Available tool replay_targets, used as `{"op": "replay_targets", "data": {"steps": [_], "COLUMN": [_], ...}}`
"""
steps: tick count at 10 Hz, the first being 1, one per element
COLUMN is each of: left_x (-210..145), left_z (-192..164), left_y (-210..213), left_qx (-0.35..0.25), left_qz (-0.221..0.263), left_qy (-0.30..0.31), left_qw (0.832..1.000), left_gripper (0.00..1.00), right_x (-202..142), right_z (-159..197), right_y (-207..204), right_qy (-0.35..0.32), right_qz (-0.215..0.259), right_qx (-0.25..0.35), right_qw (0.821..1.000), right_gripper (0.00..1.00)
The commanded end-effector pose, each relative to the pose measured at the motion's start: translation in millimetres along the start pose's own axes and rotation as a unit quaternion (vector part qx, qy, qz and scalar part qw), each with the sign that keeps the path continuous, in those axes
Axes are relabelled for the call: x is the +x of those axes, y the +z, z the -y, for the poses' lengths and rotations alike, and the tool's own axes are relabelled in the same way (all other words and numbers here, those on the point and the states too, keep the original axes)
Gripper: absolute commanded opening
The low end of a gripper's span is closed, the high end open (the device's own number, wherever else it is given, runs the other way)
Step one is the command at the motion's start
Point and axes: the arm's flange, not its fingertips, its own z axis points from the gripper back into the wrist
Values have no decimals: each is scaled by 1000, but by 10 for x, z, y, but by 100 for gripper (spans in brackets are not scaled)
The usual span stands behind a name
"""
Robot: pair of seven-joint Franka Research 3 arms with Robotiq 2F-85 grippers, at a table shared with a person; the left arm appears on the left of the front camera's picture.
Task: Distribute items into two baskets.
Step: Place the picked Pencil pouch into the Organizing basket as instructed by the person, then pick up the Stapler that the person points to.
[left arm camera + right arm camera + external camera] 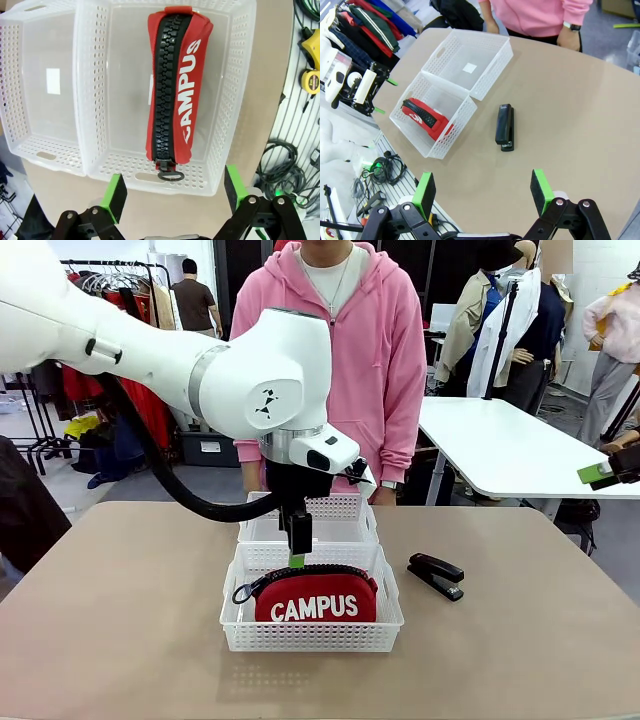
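there were two of the white kind, a near basket (310,636) and a far basket (340,507), plus one red pouch (314,606) and one black stapler (436,575).

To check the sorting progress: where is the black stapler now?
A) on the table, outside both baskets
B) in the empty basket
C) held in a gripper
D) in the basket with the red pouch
A: the stapler lies on the bare table, beside the basket holding the red pouch.
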Motion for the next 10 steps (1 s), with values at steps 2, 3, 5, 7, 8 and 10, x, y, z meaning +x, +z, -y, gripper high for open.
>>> {"op": "replay_targets", "data": {"steps": [2, 3, 5, 7, 8, 10], "left_x": [-17, -17, -17, -17, -17, 7], "left_z": [-9, -9, -9, -9, -9, -4], "left_y": [18, 18, 18, 18, 18, 5], "left_qx": [2, 2, 2, 2, 2, 0], "left_qz": [1, 1, 1, 1, 1, 1], "left_qy": [2, 2, 2, 2, 2, 0], "left_qw": [1000, 1000, 1000, 1000, 1000, 1000], "left_gripper": [100, 100, 100, 100, 100, 100], "right_x": [15, 15, 15, 15, 15, 15], "right_z": [5, 5, 5, 5, 5, 5], "right_y": [-8, -8, -8, -8, -8, -8], "right_qy": [5, 5, 5, 5, 5, 5], "right_qz": [10, 10, 10, 10, 10, 10], "right_qx": [6, 6, 6, 6, 6, 6], "right_qw": [1000, 1000, 1000, 1000, 1000, 1000], "right_gripper": [100, 100, 100, 100, 100, 100]}}
